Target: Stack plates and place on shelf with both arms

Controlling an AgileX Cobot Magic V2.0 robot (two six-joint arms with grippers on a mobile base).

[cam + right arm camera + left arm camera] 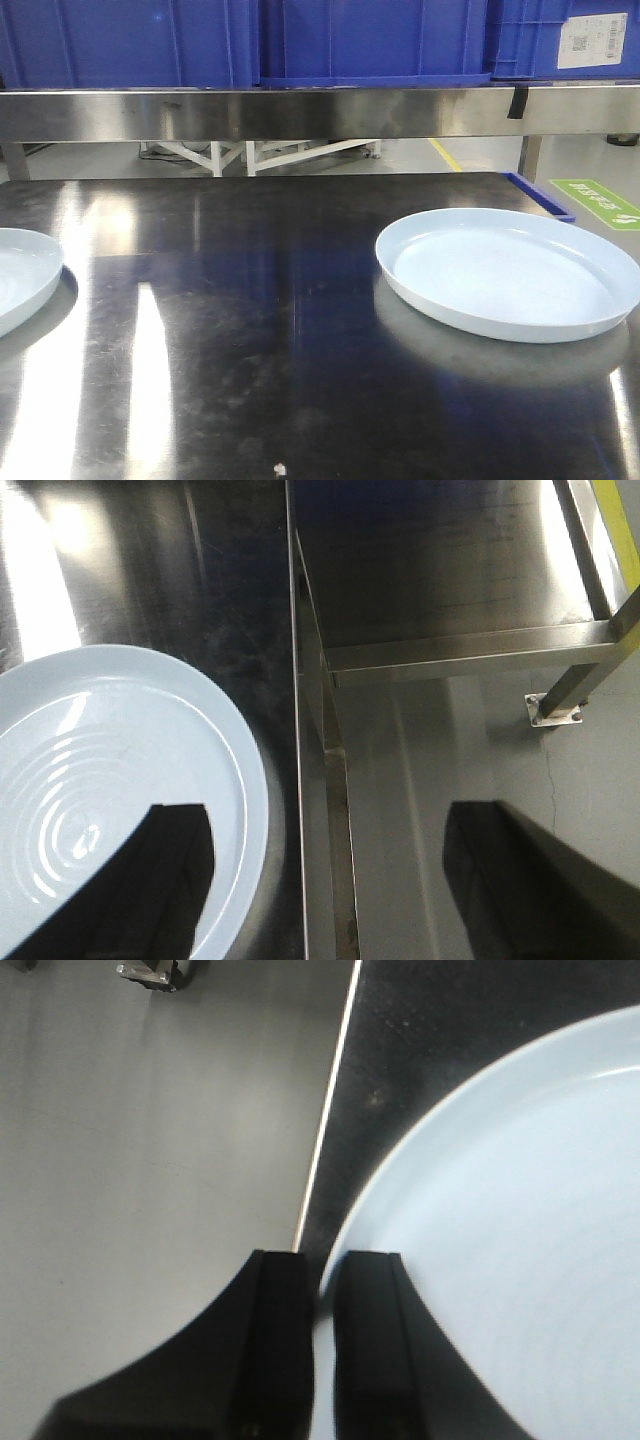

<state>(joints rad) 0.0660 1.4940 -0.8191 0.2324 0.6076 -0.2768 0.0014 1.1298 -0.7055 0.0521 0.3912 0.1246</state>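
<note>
At the pickup stage by the look of it: nothing stacked, nothing on the shelf running across the top of the front view beneath the blue bins. Find the right plate flat on the table at centre right of that view, and the left plate cut off by the left border, well apart from the other. In the left wrist view, see the left end effector at bottom centre, drawn down to a thin slit, with the pale rim of the left plate running into that slit; looks clamped on the rim, though hard to confirm real contact. In the right wrist view, see the right end effector spread wide and holding nothing, one finger above the right plate in the lower left, the other out past the table edge over the floor. Could go wrong several ways from here. Only a thin pinch on a low, smooth rim, so likely to slip or swing once lifted. Close to the table edge on both sides, so liable to knock a plate off with a sideways push. Hard to catch a rim lying flush on steel, so prone to skating the right plate along instead. And with glossy plate on glossy plate, apt to land off-centre and slide during the carry to the shelf.
</note>
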